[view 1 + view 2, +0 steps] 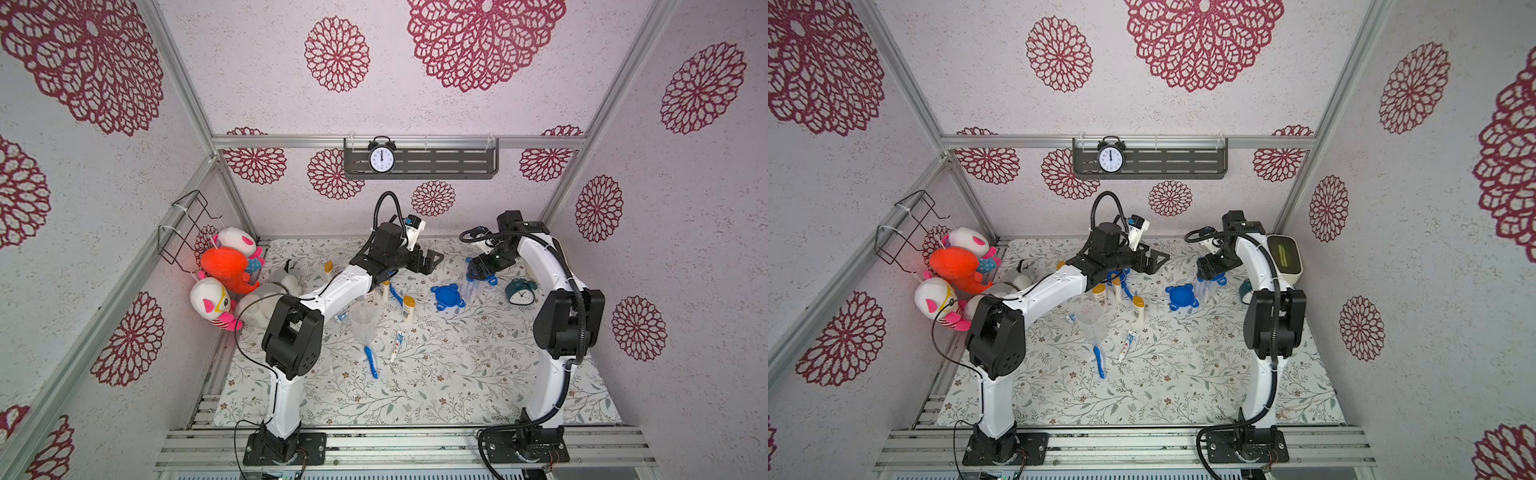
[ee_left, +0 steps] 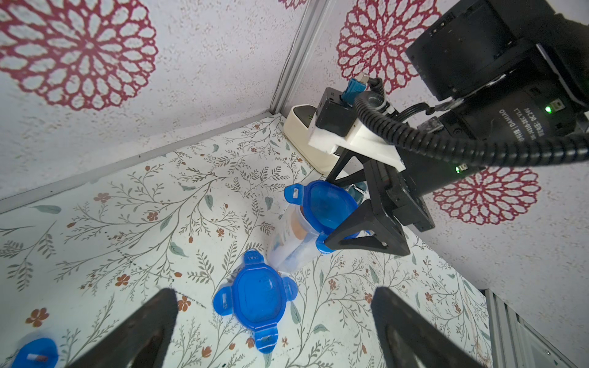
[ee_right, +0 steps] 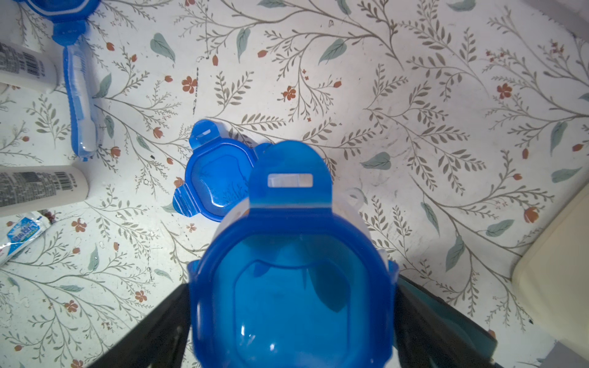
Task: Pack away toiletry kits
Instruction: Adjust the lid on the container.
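Observation:
My right gripper [image 1: 478,276] [image 3: 291,286] is open around a clear jar's blue four-tab lid [image 2: 322,204], one finger on each side. The jar [image 1: 471,289] reaches down to the mat and holds pale items. My left gripper [image 1: 432,262] [image 2: 274,296] hangs open and empty above the mat, near a loose blue lid [image 1: 447,297] [image 2: 256,299]. An open clear jar [image 1: 365,318] stands mid-mat. Around it lie a blue toothbrush [image 1: 371,361], a toothpaste tube [image 1: 397,345] and an orange-capped white bottle [image 1: 408,308]. More bottles [image 3: 41,188] and another toothbrush [image 3: 79,102] sit partly under the left arm.
A teal alarm clock [image 1: 520,291] stands right of the lidded jar, and a cream device [image 1: 1283,253] fills the back right corner. Plush toys [image 1: 226,274] pile at the left wall under a wire basket [image 1: 187,224]. A black clock [image 1: 381,158] sits on the wall shelf.

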